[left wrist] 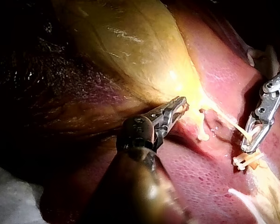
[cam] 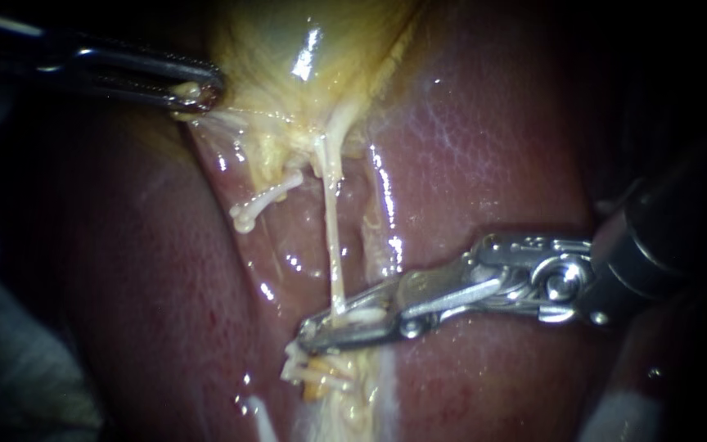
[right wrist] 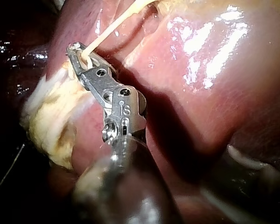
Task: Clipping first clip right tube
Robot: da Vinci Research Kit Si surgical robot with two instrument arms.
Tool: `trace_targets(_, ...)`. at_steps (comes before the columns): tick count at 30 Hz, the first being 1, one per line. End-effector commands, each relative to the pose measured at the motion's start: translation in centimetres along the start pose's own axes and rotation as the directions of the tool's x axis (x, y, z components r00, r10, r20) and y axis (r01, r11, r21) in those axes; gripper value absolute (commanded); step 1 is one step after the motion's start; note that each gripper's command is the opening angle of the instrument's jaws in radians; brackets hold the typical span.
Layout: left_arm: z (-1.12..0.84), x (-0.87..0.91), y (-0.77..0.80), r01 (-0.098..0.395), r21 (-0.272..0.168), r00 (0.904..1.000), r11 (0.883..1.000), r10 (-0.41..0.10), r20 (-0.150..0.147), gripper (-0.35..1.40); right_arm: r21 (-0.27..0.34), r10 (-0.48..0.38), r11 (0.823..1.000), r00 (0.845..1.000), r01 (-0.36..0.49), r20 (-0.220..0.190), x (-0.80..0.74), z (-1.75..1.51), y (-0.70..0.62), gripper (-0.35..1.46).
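A thin pale tube, the right tube (cam: pixel 334 237), runs taut from the yellow gallbladder (cam: pixel 288 49) down over the liver (cam: pixel 493 147). My right instrument (cam: pixel 341 326) comes in from the right, its slim jaws shut across the tube's lower end; the tube (right wrist: pixel 113 25) also shows ahead of its jaws (right wrist: pixel 81 55). To the left of that tube lies a short cut stub (cam: pixel 262 203). My left instrument (cam: pixel 196 93) enters from the upper left, jaws shut on a fold of the gallbladder (left wrist: pixel 130 51), holding it up.
Frayed yellow-white tissue (cam: pixel 321 378) lies just below the right instrument's jaws, and a fatty clump (right wrist: pixel 51 121) sits beside them. Glossy liver (right wrist: pixel 214 93) surrounds the site. Pale cloth (left wrist: pixel 9 198) shows at the edge of the left wrist view.
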Motion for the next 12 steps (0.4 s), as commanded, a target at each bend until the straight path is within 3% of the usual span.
trace_targets(1, 0.00, 0.00, 0.00, 0.000, 0.000, 1.0000, 1.000, 0.000, 0.000, -0.35, 0.002, 0.005, 1.000, 1.000, -0.005, 0.000, 0.01, 0.01, -0.01, -0.35)
trace_targets(12, 0.02, 0.01, 0.00, 0.001, 0.001, 1.0000, 1.000, -0.001, 0.000, -0.35, 0.002, 0.009, 1.000, 1.000, -0.009, 0.001, -0.01, 0.01, -0.01, -0.35)
